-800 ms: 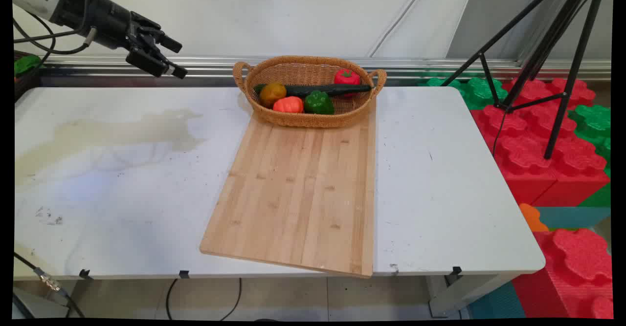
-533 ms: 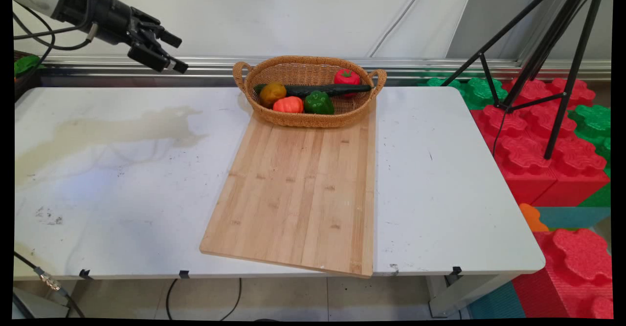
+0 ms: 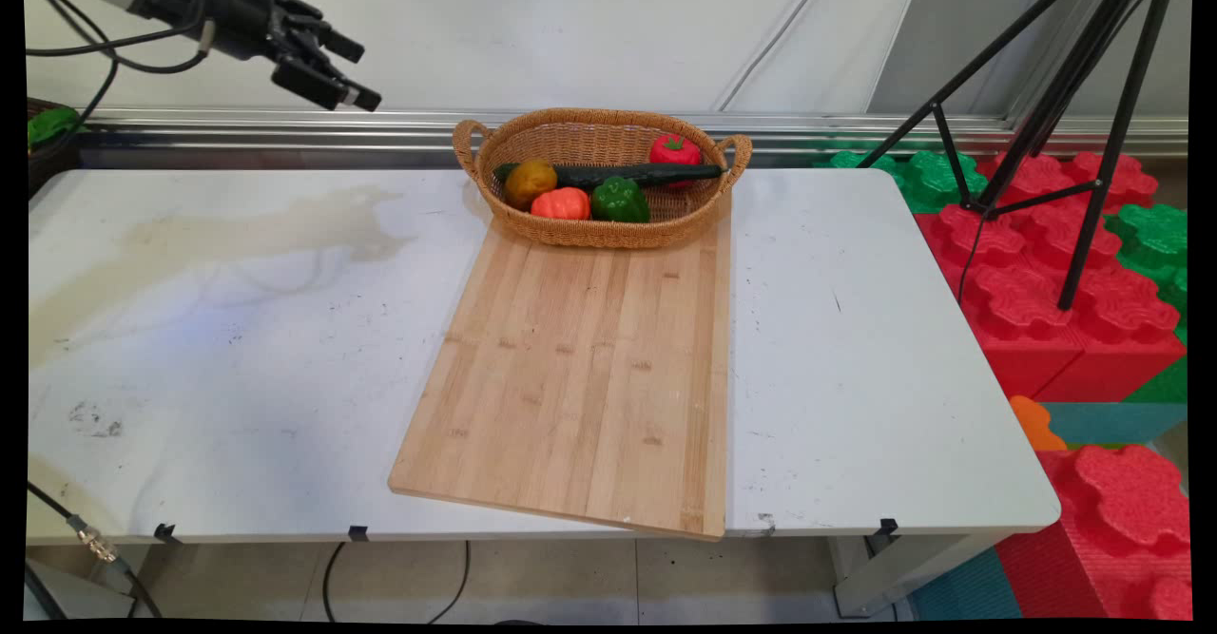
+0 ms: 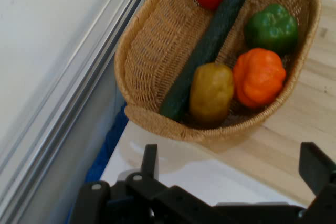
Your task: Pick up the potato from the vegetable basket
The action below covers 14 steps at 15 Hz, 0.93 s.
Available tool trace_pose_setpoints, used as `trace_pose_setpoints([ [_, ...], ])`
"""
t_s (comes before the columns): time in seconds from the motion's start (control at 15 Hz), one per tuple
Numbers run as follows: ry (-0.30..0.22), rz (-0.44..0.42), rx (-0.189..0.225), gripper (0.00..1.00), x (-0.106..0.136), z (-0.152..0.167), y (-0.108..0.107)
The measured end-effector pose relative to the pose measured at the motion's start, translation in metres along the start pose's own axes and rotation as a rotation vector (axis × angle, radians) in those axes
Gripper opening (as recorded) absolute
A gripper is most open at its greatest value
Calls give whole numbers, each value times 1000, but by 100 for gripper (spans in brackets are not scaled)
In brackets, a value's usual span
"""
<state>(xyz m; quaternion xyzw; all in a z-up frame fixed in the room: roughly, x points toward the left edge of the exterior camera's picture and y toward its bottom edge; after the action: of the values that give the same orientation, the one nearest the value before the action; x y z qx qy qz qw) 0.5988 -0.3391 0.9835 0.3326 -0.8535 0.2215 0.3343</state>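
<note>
A black tripod (image 3: 1065, 92) stands over red and green foam blocks (image 3: 1074, 273).

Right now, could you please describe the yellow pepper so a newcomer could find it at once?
At the far end of the wooden board stands a wicker basket. The yellow pepper lies at its left end, beside the orange pepper; it alone is mustard yellow.

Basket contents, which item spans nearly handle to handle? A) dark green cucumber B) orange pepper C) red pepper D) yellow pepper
A: the dark green cucumber lies lengthwise across the wicker basket, behind the yellow, orange and green peppers.
</note>
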Motion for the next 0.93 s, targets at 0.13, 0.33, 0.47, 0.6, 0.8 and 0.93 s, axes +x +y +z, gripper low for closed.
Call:
trace_pose_setpoints([
  [0.13, 6, 10, -1, 100, 6, 9, -4],
  [0.33, 7, 28, -11, 100, 14, 25, -8],
  [0.47, -2, 47, -23, 100, 20, 45, -12],
  [0.6, -13, 59, -32, 100, 23, 60, -13],
  [0.8, -44, 84, -55, 100, 27, 91, -15],
  [0.93, -64, 101, -69, 100, 29, 109, -15],
])
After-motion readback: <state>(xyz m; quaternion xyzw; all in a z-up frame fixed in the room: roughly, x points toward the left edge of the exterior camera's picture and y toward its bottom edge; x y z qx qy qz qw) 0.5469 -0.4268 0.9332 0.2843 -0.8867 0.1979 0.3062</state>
